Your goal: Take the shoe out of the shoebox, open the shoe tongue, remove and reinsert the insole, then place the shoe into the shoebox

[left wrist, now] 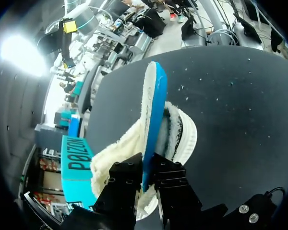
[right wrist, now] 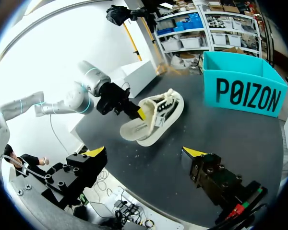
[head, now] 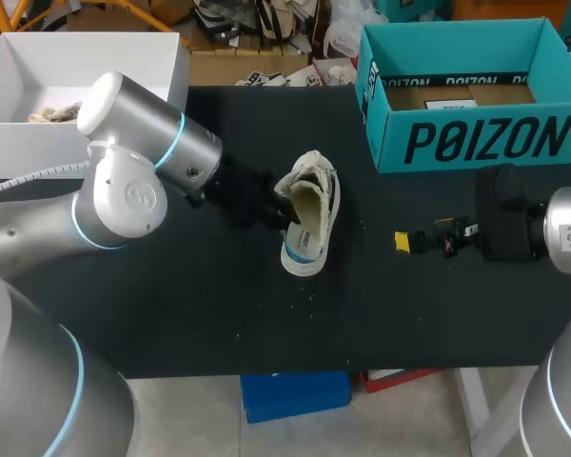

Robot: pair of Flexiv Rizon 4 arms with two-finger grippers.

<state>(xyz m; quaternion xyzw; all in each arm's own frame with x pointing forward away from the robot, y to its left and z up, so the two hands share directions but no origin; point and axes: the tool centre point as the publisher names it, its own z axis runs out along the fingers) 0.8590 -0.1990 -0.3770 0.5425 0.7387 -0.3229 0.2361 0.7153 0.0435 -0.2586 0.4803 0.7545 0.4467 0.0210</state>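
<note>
- The shoe stands on its sole near the middle of the table, well apart from the teal shoebox at the far right; the mouth of the shoe faces up
- The left gripper is closed narrow on the insole, one finger on each face of the thin sheet, near one end; the other end stands up ahead of the fingers, just beside the shoe's opening; how much of it sits inside the shoe cannot be told
- The right gripper hangs over the table's right part, its jaws wide and holding nothing, with the shoe ahead of it and apart
- The insole looks light, thin and bendy, blue beneath and fuzzy cream on top; gripped at one end it will likely droop or curl, and the fuzzy face may drag on the lining; a hold nearer the heel end, flat across both faces, should steer it best
- The shoe looks light, with a soft upper and a firmer white sole; nothing pins it, so it may slide or roll when the insole is pushed or pulled
- The free right gripper could likely steady it at the heel or the sole edge; the soft collar and tongue would fold under a pinch
</note>
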